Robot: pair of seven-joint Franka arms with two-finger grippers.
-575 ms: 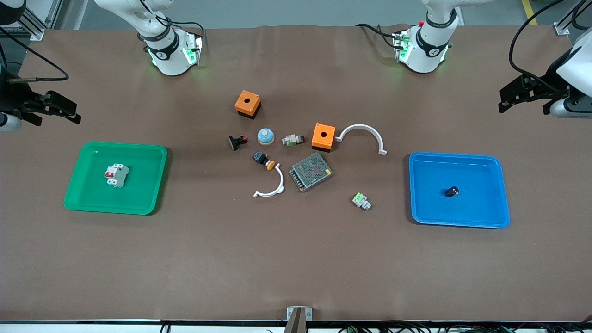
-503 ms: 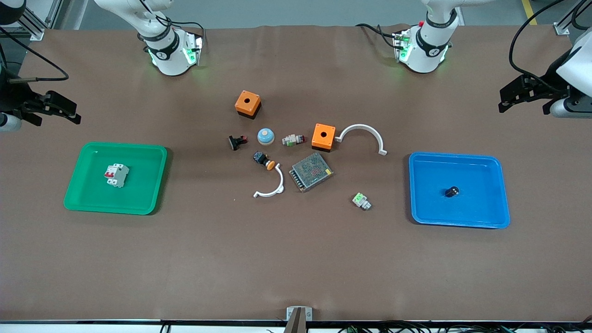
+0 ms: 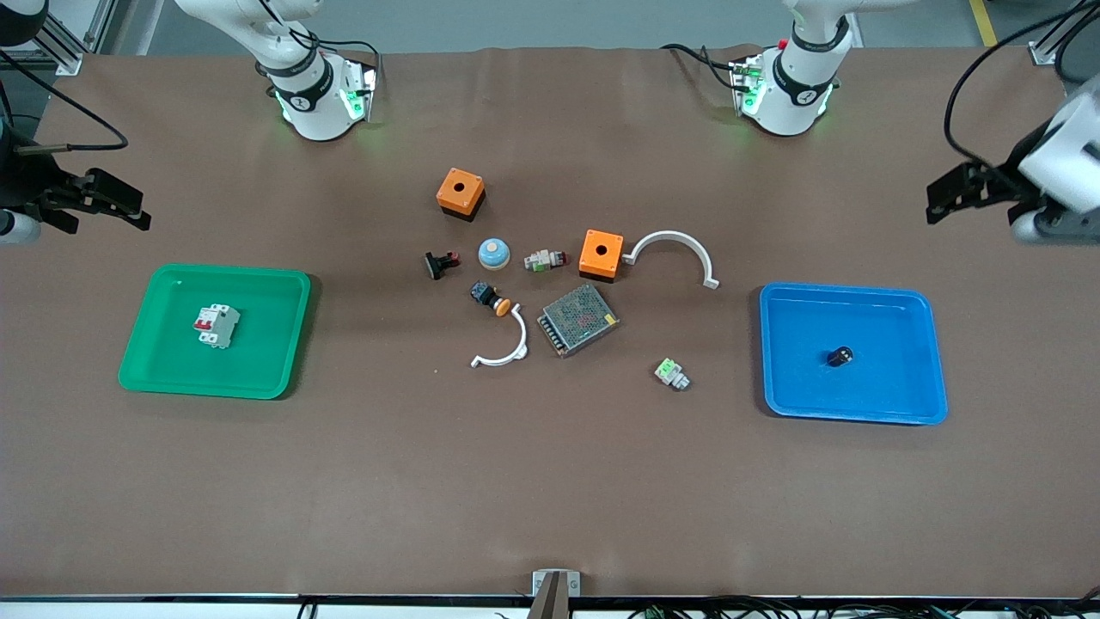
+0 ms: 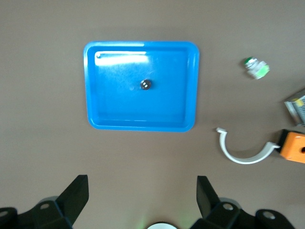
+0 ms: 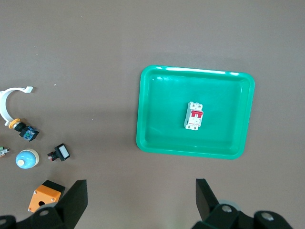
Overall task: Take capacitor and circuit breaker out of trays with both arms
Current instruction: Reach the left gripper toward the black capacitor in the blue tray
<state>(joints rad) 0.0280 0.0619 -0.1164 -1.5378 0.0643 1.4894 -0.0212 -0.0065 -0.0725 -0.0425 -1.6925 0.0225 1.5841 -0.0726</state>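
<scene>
The capacitor (image 3: 840,356), a tiny black cylinder, lies in the blue tray (image 3: 924,303) at the left arm's end of the table; it also shows in the left wrist view (image 4: 146,85). The breaker (image 3: 216,326), white-grey with red levers, lies in the green tray (image 3: 292,284) at the right arm's end; it also shows in the right wrist view (image 5: 194,115). My left gripper (image 3: 962,191) is open and empty, raised over bare table by the blue tray. My right gripper (image 3: 107,200) is open and empty, raised over bare table by the green tray.
In the table's middle lie two orange boxes (image 3: 461,193) (image 3: 601,253), a mesh power supply (image 3: 578,319), two white arcs (image 3: 672,251) (image 3: 504,345), a blue dome button (image 3: 494,253), a black and red clip (image 3: 441,263), an orange-capped push-button (image 3: 491,298) and green-and-white connectors (image 3: 671,373) (image 3: 545,259).
The left arm's wrist has moved down a little by the blue tray. The right arm and all parts on the table have not moved.
</scene>
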